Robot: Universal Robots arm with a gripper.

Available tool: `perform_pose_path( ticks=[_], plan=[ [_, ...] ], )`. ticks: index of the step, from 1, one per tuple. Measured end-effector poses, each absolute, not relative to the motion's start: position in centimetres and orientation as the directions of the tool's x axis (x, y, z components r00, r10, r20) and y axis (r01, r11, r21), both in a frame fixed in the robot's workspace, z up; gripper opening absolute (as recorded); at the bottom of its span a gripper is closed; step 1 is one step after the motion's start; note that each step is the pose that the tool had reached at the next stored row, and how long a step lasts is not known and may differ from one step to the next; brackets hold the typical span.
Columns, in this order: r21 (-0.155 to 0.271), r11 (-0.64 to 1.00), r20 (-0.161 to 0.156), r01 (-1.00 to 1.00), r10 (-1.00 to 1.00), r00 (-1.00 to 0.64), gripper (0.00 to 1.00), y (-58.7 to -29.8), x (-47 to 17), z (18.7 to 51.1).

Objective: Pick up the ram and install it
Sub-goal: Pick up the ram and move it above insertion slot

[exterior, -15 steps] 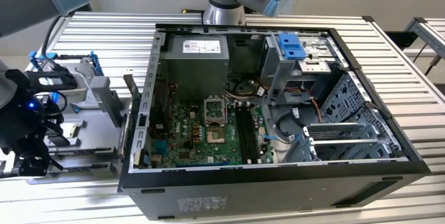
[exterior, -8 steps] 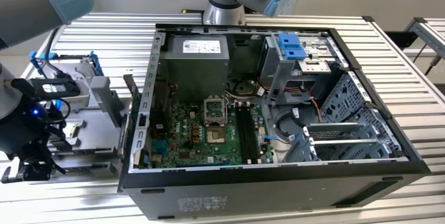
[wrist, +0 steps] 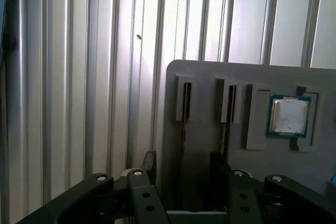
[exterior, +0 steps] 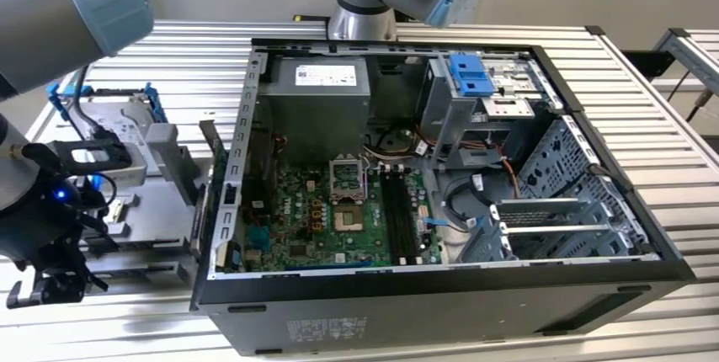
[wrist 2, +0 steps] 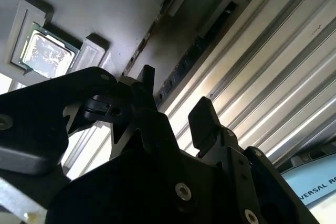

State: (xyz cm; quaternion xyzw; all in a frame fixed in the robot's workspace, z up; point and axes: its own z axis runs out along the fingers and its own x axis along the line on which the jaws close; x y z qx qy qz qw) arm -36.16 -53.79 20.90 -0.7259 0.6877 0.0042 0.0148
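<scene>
Cut-off lettering on blue arm cap (wrist 2: 315,184); power supply label (exterior: 329,74) unreadable.

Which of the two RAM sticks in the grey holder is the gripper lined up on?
The RAM stick farther from the CPU; it runs between the fingers of the open gripper, the other does not.

Exterior view: elevated, angled steeply down over the open computer case (exterior: 450,311) on the slatted table (exterior: 657,101), at moderate range. Both wrist views: close behind the gripper (wrist: 184,158), facing the grey holder tray (wrist: 210,77). Shared ground includes its processor chip (wrist: 287,115).
</scene>
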Motion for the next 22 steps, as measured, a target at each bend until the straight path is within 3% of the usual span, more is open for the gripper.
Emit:
perform_pose_path(
  ticks=[22],
  plan=[
    [-0.016, -0.054, -0.026, -0.998, -0.998, 0.054, 0.00, -53.8, -36.2, 19.1]
  ],
)
